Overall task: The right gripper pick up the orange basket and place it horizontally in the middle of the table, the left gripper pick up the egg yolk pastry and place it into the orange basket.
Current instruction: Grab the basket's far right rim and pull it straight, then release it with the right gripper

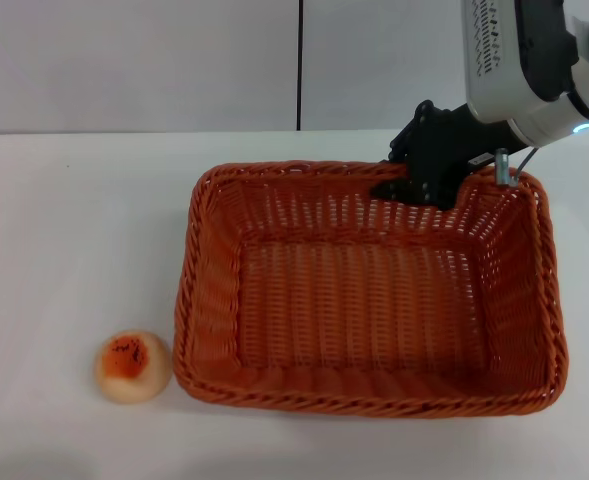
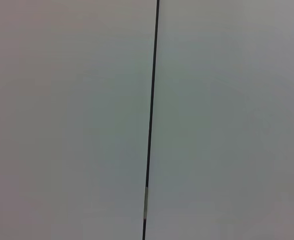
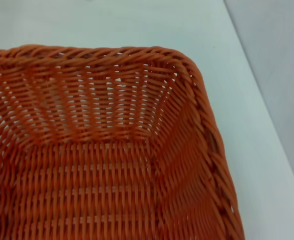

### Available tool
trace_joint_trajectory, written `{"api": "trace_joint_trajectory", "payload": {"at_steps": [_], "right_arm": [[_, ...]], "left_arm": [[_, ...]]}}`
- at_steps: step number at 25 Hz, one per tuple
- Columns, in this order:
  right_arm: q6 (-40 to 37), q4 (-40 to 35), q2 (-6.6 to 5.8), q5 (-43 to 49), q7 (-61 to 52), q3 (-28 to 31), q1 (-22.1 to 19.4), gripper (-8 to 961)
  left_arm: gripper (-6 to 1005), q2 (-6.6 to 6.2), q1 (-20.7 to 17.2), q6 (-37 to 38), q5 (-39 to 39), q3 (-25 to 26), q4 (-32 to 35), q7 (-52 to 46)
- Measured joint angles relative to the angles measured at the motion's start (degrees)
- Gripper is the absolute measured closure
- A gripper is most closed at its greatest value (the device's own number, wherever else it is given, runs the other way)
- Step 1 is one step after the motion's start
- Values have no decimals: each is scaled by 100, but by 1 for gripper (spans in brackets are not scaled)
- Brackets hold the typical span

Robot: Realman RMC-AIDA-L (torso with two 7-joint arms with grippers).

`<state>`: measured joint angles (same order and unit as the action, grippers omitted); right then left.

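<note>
The orange basket [image 1: 369, 290] lies flat and lengthwise across the middle of the white table [image 1: 74, 230]; its inside is bare. My right gripper [image 1: 429, 175] is down on the basket's far rim, near the back right corner, and hides that stretch of rim. The right wrist view shows only a corner of the orange basket [image 3: 112, 150] from close above. The egg yolk pastry [image 1: 133, 366] sits on the table just off the basket's front left corner, apart from it. My left gripper is out of view.
A pale wall with a dark vertical seam [image 1: 299, 65] stands behind the table. The left wrist view shows only that wall and its seam [image 2: 150, 120]. Bare tabletop stretches left of the basket.
</note>
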<state>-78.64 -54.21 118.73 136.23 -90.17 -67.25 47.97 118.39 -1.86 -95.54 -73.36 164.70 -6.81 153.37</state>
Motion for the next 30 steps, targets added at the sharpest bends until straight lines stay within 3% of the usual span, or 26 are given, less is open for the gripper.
{"api": "trace_joint_trajectory", "payload": {"at_steps": [9, 16, 18, 22, 23, 30], "right_arm": [[403, 77, 30, -84, -5, -658, -92, 654], [444, -250, 37, -176, -45, -771, -293, 564], [346, -647, 39, -334, -74, -800, -504, 538], [136, -2094, 44, -876, -272, -984, -1392, 512], [136, -2094, 44, -876, -272, -984, -1392, 512], [-198, -3320, 100, -2158, -273, -721, -2625, 512]], "left_arm": [[218, 0, -7, 0, -3, 0, 5, 0], [217, -7, -29, 0, -7, -1, 2, -1], [217, -27, -56, -33, -61, -102, -53, -48], [217, -59, -157, -200, -111, -487, -344, -167], [217, -61, -201, -229, -113, -608, -511, -297], [218, -62, -348, -314, -426, -1043, -1311, -879]]}}
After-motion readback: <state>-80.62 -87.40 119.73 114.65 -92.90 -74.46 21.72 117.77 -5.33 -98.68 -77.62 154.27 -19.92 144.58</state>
